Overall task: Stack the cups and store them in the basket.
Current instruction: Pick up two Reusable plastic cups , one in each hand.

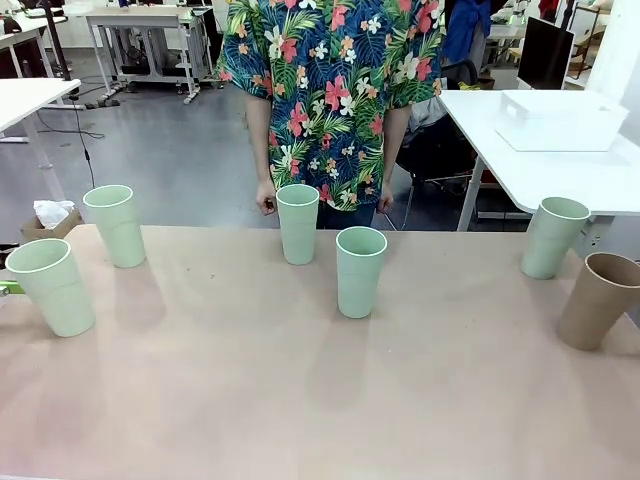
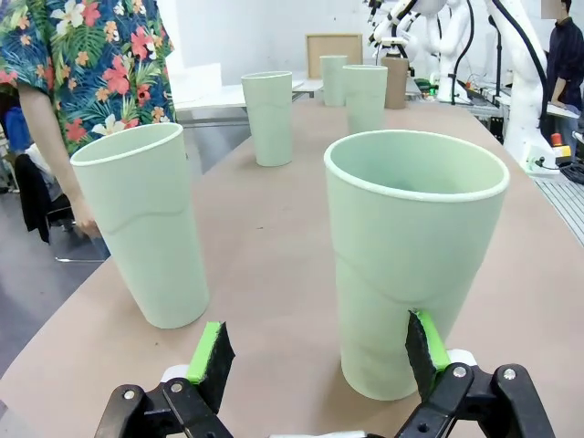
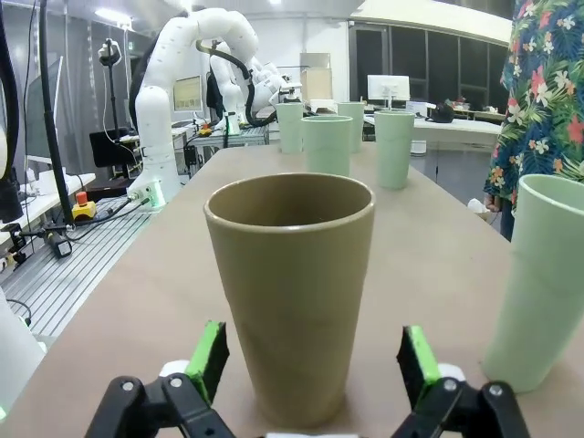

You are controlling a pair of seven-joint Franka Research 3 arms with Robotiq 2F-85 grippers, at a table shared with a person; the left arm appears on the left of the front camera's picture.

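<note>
Left claw (image 2: 318, 358) gaping wide, mint cup (image 2: 415, 246) standing partly between fingers, closer to one pad; contact I cannot tell. Right claw (image 3: 312, 363) also gaping wide, straddling tan brown cup (image 3: 292, 274), pads apart from wall. Probably both lining up low for firm grasp. Other mint cups (image 3: 327, 144) standing upright farther ahead, rims up, ready for nesting. White basket (image 1: 560, 135) sitting on separate table, well apart from both claws.

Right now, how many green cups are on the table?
5 green cups: one at the near left edge, one behind it, one by the person, one mid-table, one far right beside the brown cup. None looks hidden.
</note>
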